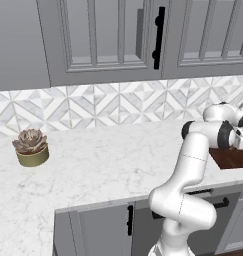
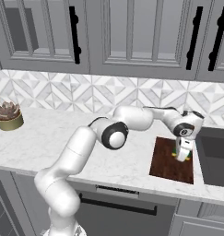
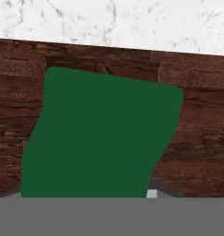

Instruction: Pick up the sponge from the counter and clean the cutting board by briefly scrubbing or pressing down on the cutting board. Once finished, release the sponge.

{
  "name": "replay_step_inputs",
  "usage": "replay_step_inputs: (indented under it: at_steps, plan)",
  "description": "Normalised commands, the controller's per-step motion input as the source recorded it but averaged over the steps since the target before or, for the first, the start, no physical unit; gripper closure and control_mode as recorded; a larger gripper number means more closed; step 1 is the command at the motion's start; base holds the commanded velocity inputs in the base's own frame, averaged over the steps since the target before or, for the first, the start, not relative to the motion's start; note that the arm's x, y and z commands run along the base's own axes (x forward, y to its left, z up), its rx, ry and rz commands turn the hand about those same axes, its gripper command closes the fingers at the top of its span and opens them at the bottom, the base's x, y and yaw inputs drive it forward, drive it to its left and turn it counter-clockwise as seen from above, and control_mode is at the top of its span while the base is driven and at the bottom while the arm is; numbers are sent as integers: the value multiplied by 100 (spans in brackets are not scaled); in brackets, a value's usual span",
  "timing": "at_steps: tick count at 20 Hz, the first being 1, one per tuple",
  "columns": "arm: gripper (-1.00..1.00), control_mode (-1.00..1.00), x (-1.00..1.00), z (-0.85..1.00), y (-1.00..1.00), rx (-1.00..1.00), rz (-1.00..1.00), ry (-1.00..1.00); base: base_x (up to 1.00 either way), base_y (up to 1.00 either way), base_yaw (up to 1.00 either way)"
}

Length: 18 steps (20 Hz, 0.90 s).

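The cutting board [image 2: 171, 161] lies on the counter [image 2: 49, 138] at right of frame (sink [image 2: 215, 154] adjoining); potted plant [image 2: 8, 116] far left.

2 base views share the counter [image 1: 93, 160]; hand view looks down close.

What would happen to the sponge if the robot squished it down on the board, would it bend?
The sponge probably squashes easily: its green top already looks skewed, not square. It seems light, being small beside the board. Its flat block shape likely won't roll. The tool is at it; its grip can't be seen.
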Motion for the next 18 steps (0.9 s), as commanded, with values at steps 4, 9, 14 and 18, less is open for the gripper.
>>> replay_step_inputs:
  at_steps: [4,9,14,18]
  plan:
    - [100,-100,-99,-7,51,17,-2,0,0,0,0]
    - [100,-100,-46,-66,69,0,0,0,0,0,0]
    - [100,-100,13,-88,50,6,0,-6,0,0,0]
    - [100,-100,42,-3,60,0,-7,-1,0,0,0]
